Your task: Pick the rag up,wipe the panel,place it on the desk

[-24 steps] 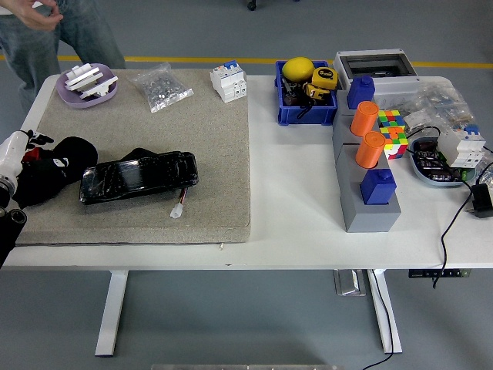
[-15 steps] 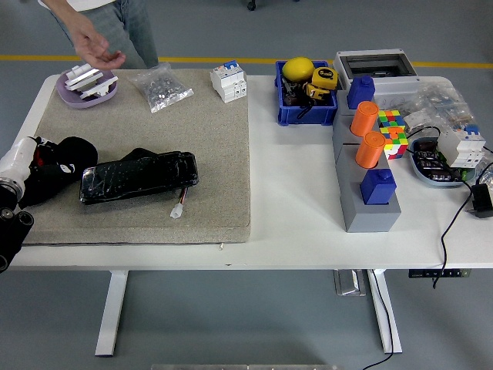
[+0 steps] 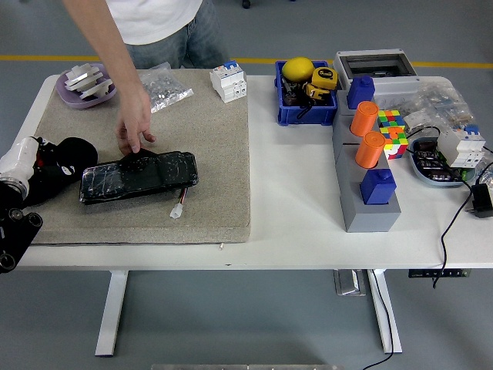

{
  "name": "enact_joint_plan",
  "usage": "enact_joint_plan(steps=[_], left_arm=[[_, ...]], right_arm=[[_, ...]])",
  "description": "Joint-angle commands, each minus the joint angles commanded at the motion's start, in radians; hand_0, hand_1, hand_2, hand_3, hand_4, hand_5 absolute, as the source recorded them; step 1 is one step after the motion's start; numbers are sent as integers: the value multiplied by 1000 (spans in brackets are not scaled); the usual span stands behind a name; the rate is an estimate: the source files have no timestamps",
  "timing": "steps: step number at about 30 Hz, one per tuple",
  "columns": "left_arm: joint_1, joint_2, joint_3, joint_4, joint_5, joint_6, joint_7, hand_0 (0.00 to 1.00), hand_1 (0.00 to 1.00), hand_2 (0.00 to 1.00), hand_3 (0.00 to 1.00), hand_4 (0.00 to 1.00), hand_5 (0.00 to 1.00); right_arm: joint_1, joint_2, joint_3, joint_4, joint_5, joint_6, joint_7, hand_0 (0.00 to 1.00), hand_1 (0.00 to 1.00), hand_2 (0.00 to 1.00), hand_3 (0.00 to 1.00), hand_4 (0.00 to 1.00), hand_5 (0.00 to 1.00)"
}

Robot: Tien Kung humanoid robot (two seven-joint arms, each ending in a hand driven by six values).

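1. Head view, my left hand (image 3: 31,166): it enters at the left edge, resting on the grey mat (image 3: 216,154). The black glove blends into the dark cloth beside it, so I cannot tell whether my fingers are spread or curled.
2. Head view, the rag (image 3: 71,154): a dark bundle lying touching my left hand on its right side, on the mat. Whether I hold it is not clear.
3. Head view, the panel (image 3: 139,177): a black glossy slab lying flat on the mat, just right of the rag, its long side running away from my hand to the right. A small white connector (image 3: 178,210) on thin wires lies near its right end, nearer the table's front edge.
4. Head view, a person's hand (image 3: 135,123): it reaches down from the far side, beyond and to the right of my hand, fingertips touching the panel's far edge.
5. Head view, far from my hand: a purple dish (image 3: 86,85) with white parts sits beyond it at the mat's far left corner; a clear bag (image 3: 160,86) of small parts lies right of the dish.
6. Head view, the white table (image 3: 293,216): well to the right of my hand stand a blue bin (image 3: 306,100) and a grey block (image 3: 368,204) bearing orange cylinders.
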Motion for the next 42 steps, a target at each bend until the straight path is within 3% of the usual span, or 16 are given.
enact_joint_plan(steps=[4, 5, 10, 11, 16, 17, 22, 23, 28, 29, 35, 42], left_arm=[[-1, 2, 5, 7, 9, 5, 15, 374, 516, 656, 574, 518, 2], [-2, 2, 7, 11, 9, 5, 17, 335, 484, 643, 558, 356, 2], [-2, 4, 12, 17, 11, 6, 20, 335, 484, 643, 558, 356, 2], [-3, 4, 14, 19, 14, 7, 21, 350, 487, 637, 551, 299, 2], [-5, 6, 21, 22, 22, 8, 26, 350, 487, 637, 551, 299, 2], [-5, 6, 23, 23, 23, 10, 26, 348, 476, 627, 539, 233, 2], [-4, 6, 27, 22, 34, 16, 31, 348, 476, 627, 539, 233, 2], [-4, 7, 28, 22, 38, 18, 33, 336, 463, 620, 528, 129, 2], [0, 7, 25, 12, 66, 32, 39, 336, 463, 620, 528, 129, 2], [3, 8, 21, 7, 76, 36, 41, 329, 450, 611, 523, 94, 2], [28, 19, -3, -70, 144, 44, 61, 326, 448, 611, 523, 101, 2], [89, 18, -22, -237, 207, 39, 88, 303, 440, 606, 519, 85, 2]], right_arm=[[-1, 0, 13, -2, -5, -1, 0, 747, 282, 644, 610, 998, 547], [-1, 0, 15, -2, -6, -1, 0, 747, 282, 644, 610, 998, 547], [-1, -2, 33, -2, -18, -3, 0, 747, 282, 644, 610, 998, 547], [-1, -2, 38, -2, -21, -3, 0, 747, 281, 644, 611, 998, 547], [-1, -4, 62, 0, -43, -6, 1, 747, 281, 644, 611, 998, 547], [0, -4, 67, 1, -47, -7, 2, 747, 282, 644, 612, 998, 547], [1, -2, 75, 0, -52, -9, 4, 747, 282, 644, 612, 998, 547], [1, -2, 75, 0, -52, -9, 4, 746, 282, 644, 612, 998, 548], [1, -2, 71, -2, -47, -8, 6, 746, 282, 644, 612, 998, 548], [2, -1, 69, -3, -44, -7, 6, 746, 283, 644, 614, 998, 548], [1, 0, 55, -6, -31, -4, 5, 746, 281, 644, 615, 998, 550], [0, -1, 41, -8, -16, -2, 5, 744, 282, 644, 614, 998, 550]])
